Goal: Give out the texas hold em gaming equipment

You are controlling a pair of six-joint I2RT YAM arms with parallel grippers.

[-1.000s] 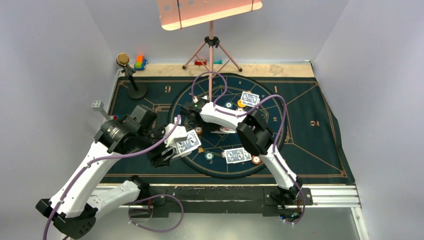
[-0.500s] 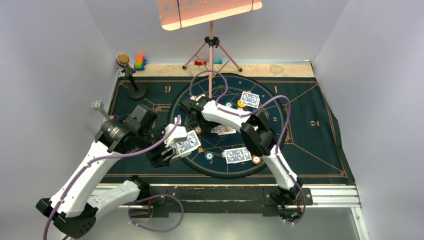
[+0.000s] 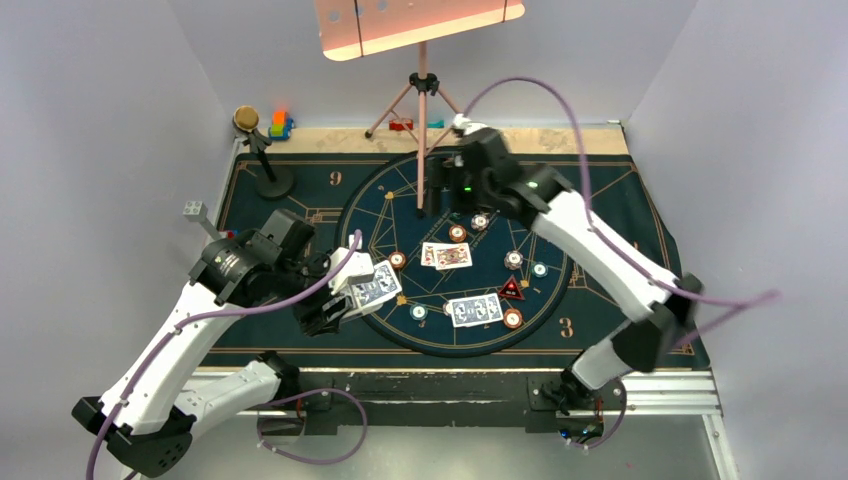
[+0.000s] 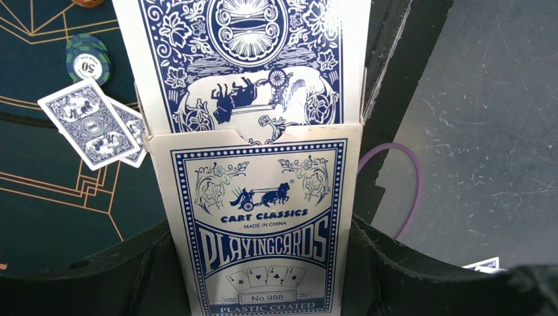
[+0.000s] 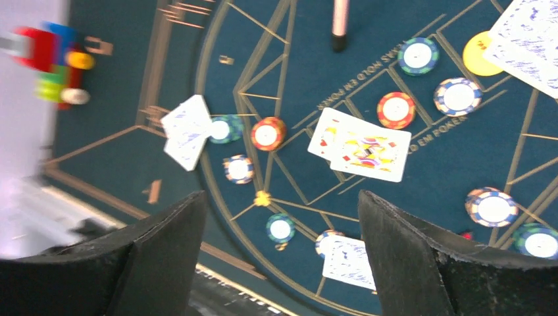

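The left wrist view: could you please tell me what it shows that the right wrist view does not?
Only the left wrist view shows the Cart Classics playing-card box, clamped in the left gripper with cards sticking out of its top, and a purple cable. Only the right wrist view shows two face-up cards, the yellow disc, toy blocks and the open right gripper. Both show the dark mat, a face-down card pair and the teal chip beside it.

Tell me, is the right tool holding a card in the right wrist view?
No, the right tool is open with nothing between its fingers; the face-up cards lie on the mat.
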